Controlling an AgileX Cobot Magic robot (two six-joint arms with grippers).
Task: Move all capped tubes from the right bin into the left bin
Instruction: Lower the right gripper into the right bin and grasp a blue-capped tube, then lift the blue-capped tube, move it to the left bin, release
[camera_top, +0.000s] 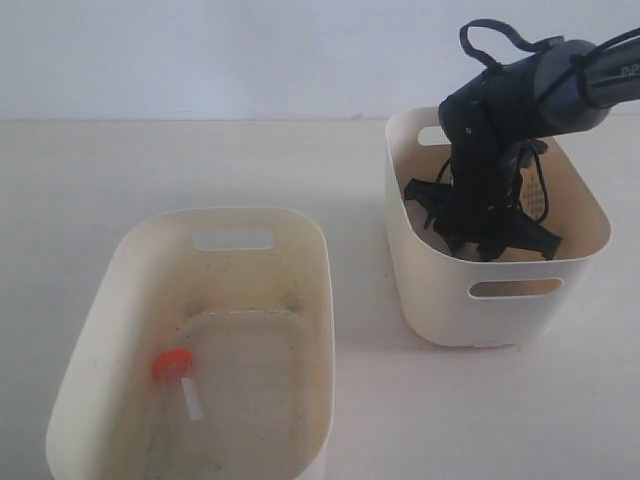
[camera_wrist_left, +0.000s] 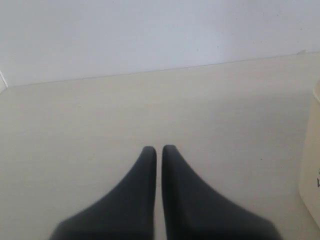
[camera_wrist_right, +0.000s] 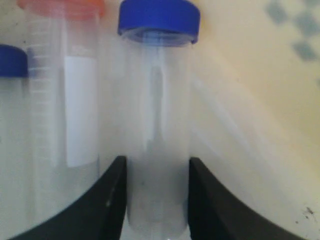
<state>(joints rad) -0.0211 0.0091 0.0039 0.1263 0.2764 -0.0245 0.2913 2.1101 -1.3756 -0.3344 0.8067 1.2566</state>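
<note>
Three tubes sit side by side in the right bin (camera_top: 500, 300): a blue tube (camera_wrist_right: 157, 125), an orange tube (camera_wrist_right: 65, 100) just beside it, and a second blue tube (camera_wrist_right: 9, 125) at the edge of the right wrist view. The fourth tube (camera_top: 180, 375), orange-capped, lies in the left bin (camera_top: 95, 340). The right gripper (camera_wrist_right: 157, 162) is down in the right bin with its fingers flush on both sides of the blue tube near its base, so it looks clamped on it. The left gripper (camera_wrist_left: 159, 148) hangs closed and empty over the table (camera_wrist_left: 75, 115)

The step in hand seems to be lifting the blue tube out. The hold is far from the cap, so the capped end may tip. A firm squeeze and a slow rise should keep it steady. With the orange tube so close, lifting straight out rather than dragging sideways should avoid disturbing it. Clear the rim before crossing to the left bin, then release low over its floor, apart from the fourth tube
</note>
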